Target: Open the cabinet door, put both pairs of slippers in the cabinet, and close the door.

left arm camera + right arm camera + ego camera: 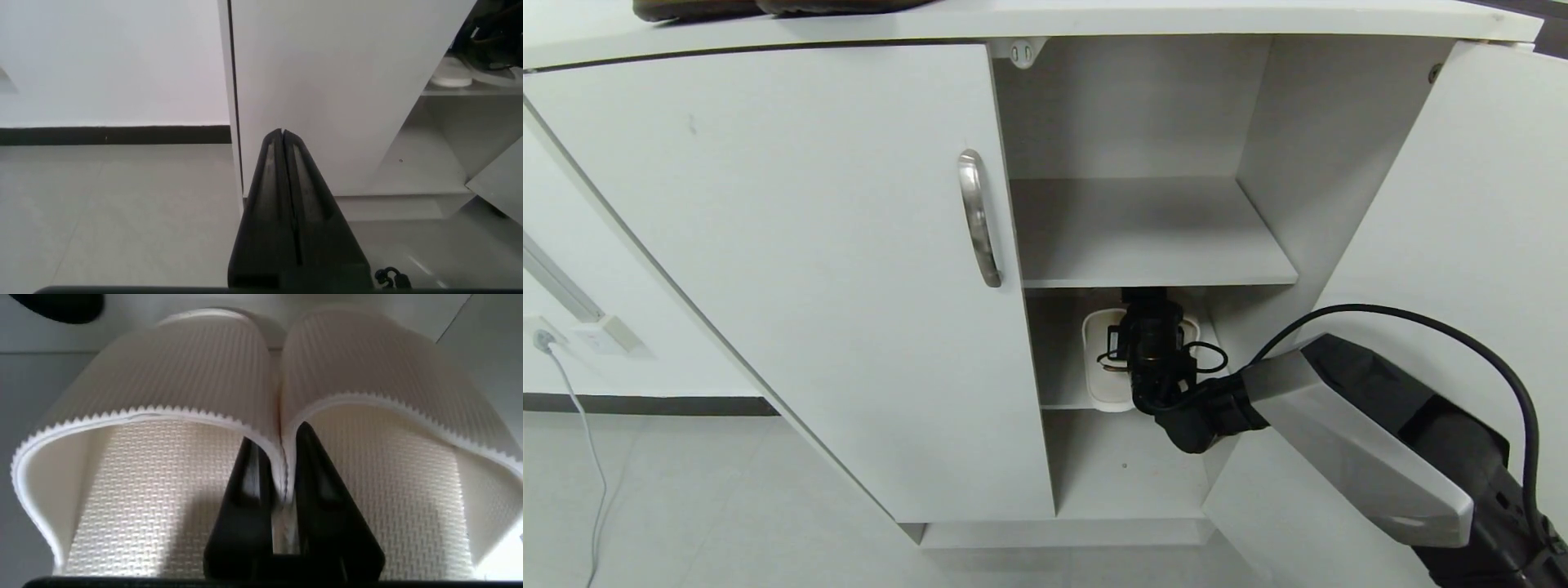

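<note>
— Where have the white slippers (pixel 1098 367) ended up?

— Inside the cabinet (pixel 1307 163), in the middle compartment. They lie side by side on the lower shelf (pixel 1066 392), under the upper shelf (pixel 1143 233) and above the bottom compartment.

— And the right gripper (pixel 278 445)?

— Reaching in through the opening. Seen from its own wrist, the dark fingers (pixel 249 457) are pinched on the two inner strap edges where the ribbed pair meet, one finger under each strap, so it grips both slippers at once.

— The doors?

— The right door (pixel 1462 204) stands swung wide. The left door (pixel 768 269) is closed, its metal handle (pixel 978 219) upright near the inner edge.

— What about the left gripper (pixel 282 135)?

— It hangs low over the pale floor tiles, in front of the closed left door, well apart from the slippers. Its fingers are pressed flat together with nothing between them.

— Anything else in the room?

— Two dark shapes (pixel 768 6) sit on the cabinet top, cut off by the frame's edge; I cannot tell what they are. On the wall to the cabinet's left, a socket (pixel 543 336) has a grey cable (pixel 588 457) trailing down to the floor.
</note>
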### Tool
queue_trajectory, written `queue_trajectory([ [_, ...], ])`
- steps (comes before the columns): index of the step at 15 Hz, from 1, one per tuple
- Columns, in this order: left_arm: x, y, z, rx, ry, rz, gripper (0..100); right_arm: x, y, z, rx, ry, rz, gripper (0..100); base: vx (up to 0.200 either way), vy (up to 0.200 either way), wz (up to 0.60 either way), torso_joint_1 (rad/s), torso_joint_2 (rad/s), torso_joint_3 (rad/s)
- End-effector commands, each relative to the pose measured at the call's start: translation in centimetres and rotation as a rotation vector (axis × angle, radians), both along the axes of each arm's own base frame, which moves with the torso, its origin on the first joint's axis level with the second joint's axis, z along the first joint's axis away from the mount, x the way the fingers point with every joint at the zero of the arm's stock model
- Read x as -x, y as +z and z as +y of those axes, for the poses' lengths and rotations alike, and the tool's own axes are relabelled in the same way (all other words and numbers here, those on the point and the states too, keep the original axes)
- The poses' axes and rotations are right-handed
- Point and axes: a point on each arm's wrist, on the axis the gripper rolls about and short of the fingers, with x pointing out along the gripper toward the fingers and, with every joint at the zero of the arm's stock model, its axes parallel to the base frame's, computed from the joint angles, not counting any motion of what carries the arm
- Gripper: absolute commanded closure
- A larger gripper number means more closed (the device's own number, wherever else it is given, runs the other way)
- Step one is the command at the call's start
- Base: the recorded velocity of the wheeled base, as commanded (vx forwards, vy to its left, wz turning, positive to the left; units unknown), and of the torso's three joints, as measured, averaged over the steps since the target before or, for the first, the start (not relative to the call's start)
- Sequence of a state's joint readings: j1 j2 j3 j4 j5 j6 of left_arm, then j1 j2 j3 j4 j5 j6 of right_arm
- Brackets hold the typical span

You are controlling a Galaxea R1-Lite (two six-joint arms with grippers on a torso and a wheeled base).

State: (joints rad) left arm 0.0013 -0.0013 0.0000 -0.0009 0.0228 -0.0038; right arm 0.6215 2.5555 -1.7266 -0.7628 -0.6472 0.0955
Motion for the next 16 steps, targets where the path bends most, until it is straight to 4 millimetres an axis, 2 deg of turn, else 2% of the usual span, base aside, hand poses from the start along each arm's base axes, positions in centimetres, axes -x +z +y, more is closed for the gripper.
queue_trajectory([
  [1,0.0,0.0,0.0,0.001,0.0,0.001,100,-0.4,-0.6,0.1,0.005,-0.003,0.006,100,0.0,0.0,0.0,0.0,0.0,0.0],
  [2,0.0,0.0,0.0,0.001,0.0,0.001,100,-0.4,-0.8,0.1,0.007,-0.003,0.01,0,0.0,0.0,0.0,0.0,0.0,0.0],
  [7,0.0,0.0,0.0,0.001,-0.001,0.002,100,-0.2,-1.4,-0.1,0.018,-0.006,0.025,0,0.0,0.0,0.0,0.0,0.0,0.0],
  [10,0.0,0.0,0.0,-0.001,-0.001,0.001,100,1.7,0.4,-0.4,0.027,0.003,0.035,0,0.0,0.0,0.0,0.0,0.0,0.0],
  [13,0.0,0.0,0.0,-0.002,-0.001,0.001,100,4.7,1.9,-1.0,0.024,0.009,0.025,0,0.0,0.0,0.0,0.0,0.0,0.0],
  [16,0.0,0.0,0.0,-0.007,-0.003,0.001,100,10.0,3.1,-2.2,0.021,0.061,0.027,0,0.0,0.0,0.0,0.0,0.0,0.0],
])
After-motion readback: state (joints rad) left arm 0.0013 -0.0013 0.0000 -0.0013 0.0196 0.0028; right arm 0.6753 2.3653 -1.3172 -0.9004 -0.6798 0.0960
